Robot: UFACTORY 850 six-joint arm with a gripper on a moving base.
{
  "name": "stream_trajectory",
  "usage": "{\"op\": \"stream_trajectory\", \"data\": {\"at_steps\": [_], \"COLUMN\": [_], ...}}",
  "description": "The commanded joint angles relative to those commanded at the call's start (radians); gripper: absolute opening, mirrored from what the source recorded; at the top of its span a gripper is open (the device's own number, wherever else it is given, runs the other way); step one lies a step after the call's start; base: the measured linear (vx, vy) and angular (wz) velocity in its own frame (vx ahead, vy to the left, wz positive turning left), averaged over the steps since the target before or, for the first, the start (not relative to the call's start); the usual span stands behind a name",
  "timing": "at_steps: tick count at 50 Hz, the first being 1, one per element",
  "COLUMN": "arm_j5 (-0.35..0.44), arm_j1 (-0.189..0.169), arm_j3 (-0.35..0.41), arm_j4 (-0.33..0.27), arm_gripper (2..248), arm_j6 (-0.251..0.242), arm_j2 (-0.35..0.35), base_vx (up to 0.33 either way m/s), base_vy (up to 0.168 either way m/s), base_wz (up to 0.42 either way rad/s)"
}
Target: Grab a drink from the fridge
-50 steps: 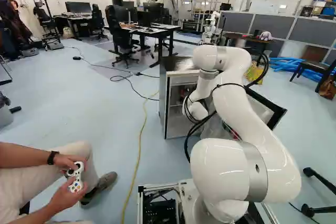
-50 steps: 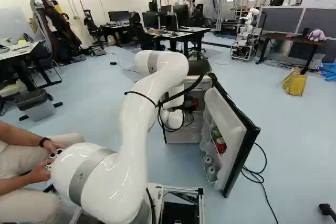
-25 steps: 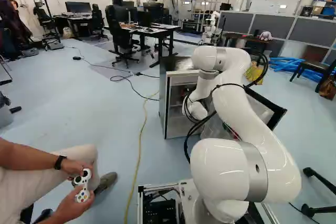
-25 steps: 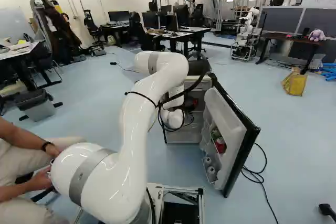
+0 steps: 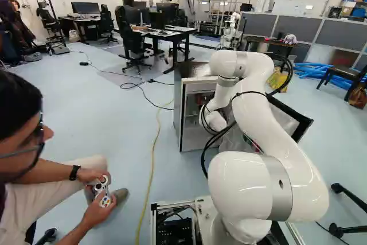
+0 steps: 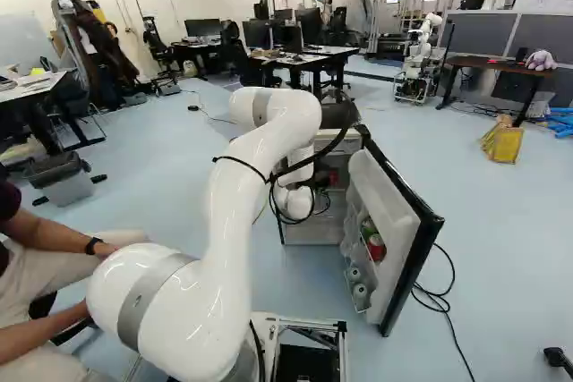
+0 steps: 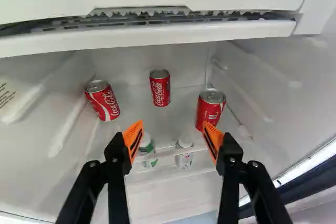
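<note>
has the black two-fingered hand [image 7: 172, 129] released, ridged orange pads [image 7: 132, 139] well apart. in the wrist view, shows a shiny red cylindrical metal can [image 7: 160, 87] ahead, beyond the gap, inside the smooth white-walled fridge [image 7: 273, 66]; flanks it with two similar cans [image 7: 103, 100]. in the right base view, reveals white plastic door racks [image 6: 354, 261]; in the left base view, mostly covers them with the glossy white arm [image 5: 275, 124].

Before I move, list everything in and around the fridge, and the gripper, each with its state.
Black gripper with orange pads, open, nothing gripped
White-lined fridge door with dark edges, swung open
Three red metal cans, upright
Two small pale bottles, partly hidden, cannot tell if sealed
</note>
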State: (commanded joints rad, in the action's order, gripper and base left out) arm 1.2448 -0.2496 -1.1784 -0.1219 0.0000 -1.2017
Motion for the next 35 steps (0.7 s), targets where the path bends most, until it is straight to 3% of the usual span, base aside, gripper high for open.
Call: {"op": "stream_trajectory", "data": {"at_steps": [35], "arm_j5": [-0.003], "arm_j1": [0.003], "arm_j3": [-0.029], "arm_j4": [0.0], "arm_gripper": [171], "arm_j6": [0.0], "arm_j2": [-0.016], "base_vx": [0.0], "base_vy": [0.0], "base_wz": [0.0]}}
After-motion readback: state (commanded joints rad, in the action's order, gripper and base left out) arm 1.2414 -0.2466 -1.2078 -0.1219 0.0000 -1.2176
